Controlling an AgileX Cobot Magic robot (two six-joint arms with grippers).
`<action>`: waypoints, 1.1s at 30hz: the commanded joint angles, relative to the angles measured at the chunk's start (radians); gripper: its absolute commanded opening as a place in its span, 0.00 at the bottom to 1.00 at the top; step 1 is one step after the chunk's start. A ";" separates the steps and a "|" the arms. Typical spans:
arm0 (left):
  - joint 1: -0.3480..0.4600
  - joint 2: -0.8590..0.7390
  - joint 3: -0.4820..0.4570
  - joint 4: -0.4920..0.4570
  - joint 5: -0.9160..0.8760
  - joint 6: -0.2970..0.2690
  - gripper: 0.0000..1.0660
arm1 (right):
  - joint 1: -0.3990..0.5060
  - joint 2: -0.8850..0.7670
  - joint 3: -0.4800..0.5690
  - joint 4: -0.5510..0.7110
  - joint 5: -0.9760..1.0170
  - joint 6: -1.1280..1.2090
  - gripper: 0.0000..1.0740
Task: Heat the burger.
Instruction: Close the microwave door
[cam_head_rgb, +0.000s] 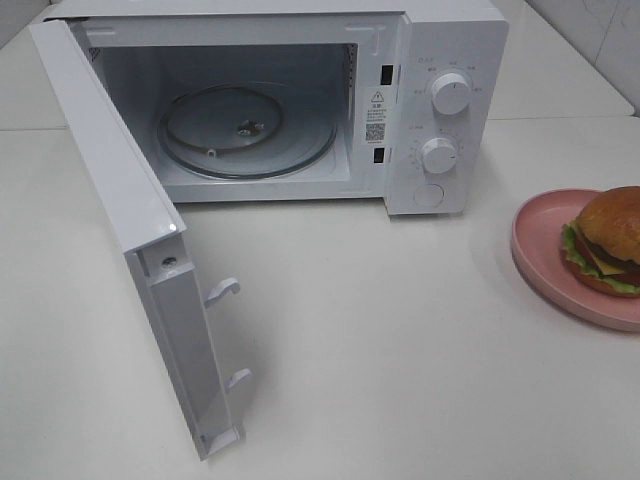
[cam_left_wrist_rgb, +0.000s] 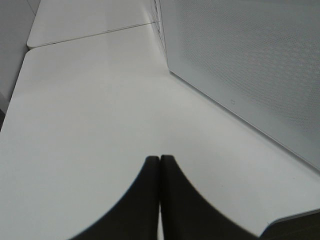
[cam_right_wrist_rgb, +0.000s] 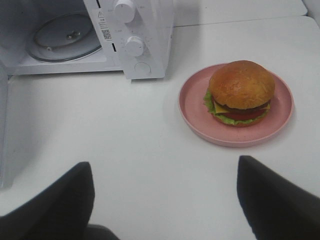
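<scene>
Biggest thing here is the white tabletop (cam_head_rgb: 400, 330), one surface with a seam line running behind the appliance. On it sits one white microwave (cam_head_rgb: 440, 60), and its door (cam_head_rgb: 130, 230) is swung wide open toward the left side of the overhead view, with two white latch hooks sticking out of its inner edge. Inside there's one round glass turntable (cam_head_rgb: 245, 130) and nothing on it. The control panel on the microwave's right has two round knobs (cam_head_rgb: 451, 93), one above the other, plus one round button below them.

Off to the right of the microwave, well apart from it, is one round pink plate (cam_head_rgb: 535, 250), partly cut off by the edge of the overhead view. The burger (cam_head_rgb: 610, 240) sits on that plate, just the one: golden-brown bun, green lettuce, yellow cheese, red tomato, dark patty.

Two end effectors, neither showing in the overhead view. The right end effector (cam_right_wrist_rgb: 165, 200) hangs over bare tabletop near the plate with its two dark fingers (cam_right_wrist_rgb: 60, 200) spread wide, nothing between them. The left end effector (cam_left_wrist_rgb: 159, 200) is next to the outside of the open door, its two fingers pressed together, so it's closed and empty.
</scene>
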 joint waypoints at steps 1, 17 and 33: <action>0.003 -0.021 0.001 -0.003 -0.014 -0.008 0.00 | -0.006 -0.035 0.032 0.020 0.038 -0.099 0.70; 0.003 -0.020 0.001 -0.003 -0.014 -0.008 0.00 | -0.006 -0.039 0.107 0.038 -0.085 -0.092 0.70; 0.003 -0.001 -0.010 -0.097 -0.032 -0.002 0.00 | -0.006 -0.039 0.106 0.000 -0.084 -0.087 0.70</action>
